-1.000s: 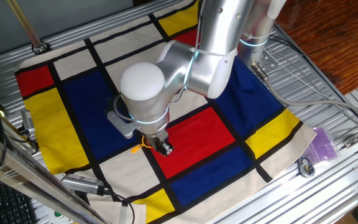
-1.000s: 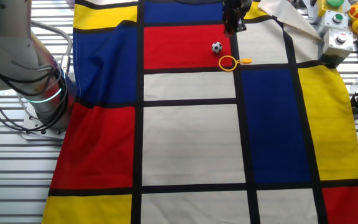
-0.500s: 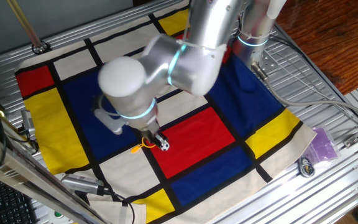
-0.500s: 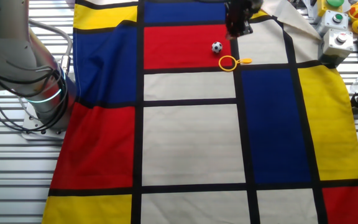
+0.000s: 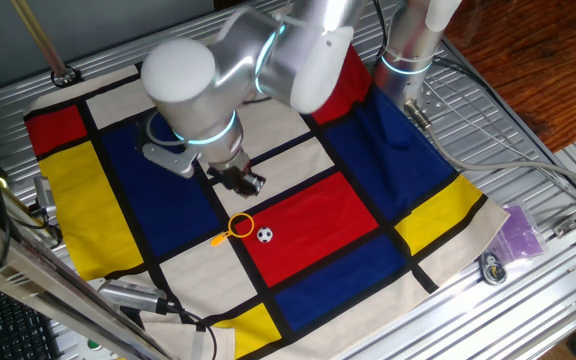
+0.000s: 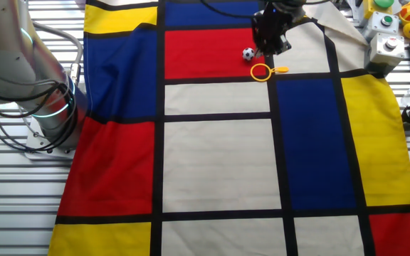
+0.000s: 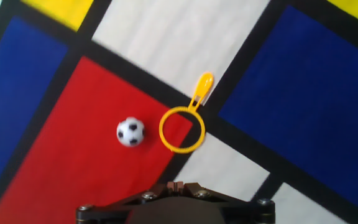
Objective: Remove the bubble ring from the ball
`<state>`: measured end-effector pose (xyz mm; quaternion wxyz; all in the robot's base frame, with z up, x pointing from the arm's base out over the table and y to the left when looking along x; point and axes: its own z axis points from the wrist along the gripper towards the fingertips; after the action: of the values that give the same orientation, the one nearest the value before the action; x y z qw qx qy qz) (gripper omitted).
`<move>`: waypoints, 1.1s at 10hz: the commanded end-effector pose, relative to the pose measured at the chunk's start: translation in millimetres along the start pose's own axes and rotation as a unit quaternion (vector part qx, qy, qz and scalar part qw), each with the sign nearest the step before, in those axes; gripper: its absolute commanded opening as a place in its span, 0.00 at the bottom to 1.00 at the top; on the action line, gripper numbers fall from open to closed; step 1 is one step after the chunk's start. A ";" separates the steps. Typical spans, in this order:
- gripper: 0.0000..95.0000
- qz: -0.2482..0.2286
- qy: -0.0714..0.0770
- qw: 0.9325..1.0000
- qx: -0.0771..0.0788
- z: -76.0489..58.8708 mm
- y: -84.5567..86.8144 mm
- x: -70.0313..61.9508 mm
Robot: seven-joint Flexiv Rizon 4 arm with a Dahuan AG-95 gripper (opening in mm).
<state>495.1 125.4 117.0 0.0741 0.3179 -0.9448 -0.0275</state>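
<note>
The ring (image 7: pixel 181 129) lay flat on the cloth (image 6: pixel 219 163), clear of the ball (image 7: pixel 130 132); the two sat just beside each other, not touching. In the hand view the hoop straddled the black stripe at the corner of a red square, and the ball rested on that red square. Nothing lay inside the hoop.

The ring's long axis ran from hoop to handle. In the hand view the handle pointed up and slightly right, away from the ball, its tip over a white square. In the other fixed view the ring (image 6: pixel 262 72) lay near the far edge of the bench, handle toward the right edge, ball (image 6: pixel 248 53) just behind it.

The gripper (image 5: pixel 242 182) hung above the cloth, near both items but apart from them. Fingers appeared closed together and empty, as far as the hand view showed. The arm partly screened the cloth behind it in one fixed view; ring (image 5: pixel 239 228) and ball (image 5: pixel 265 234) were unobstructed.

Button boxes (image 6: pixel 388 35) stood at the far right corner.
</note>
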 end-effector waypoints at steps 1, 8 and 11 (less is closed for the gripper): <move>0.00 -0.037 -0.002 0.999 0.000 -5.0 -1.4 13.5; 0.00 -0.052 -0.003 0.999 -0.001 -7.9 2.5 17.8; 0.00 -0.051 -0.005 0.999 -0.002 -7.9 3.3 19.4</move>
<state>477.7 116.1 128.6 0.0669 0.3646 -0.9281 -0.0343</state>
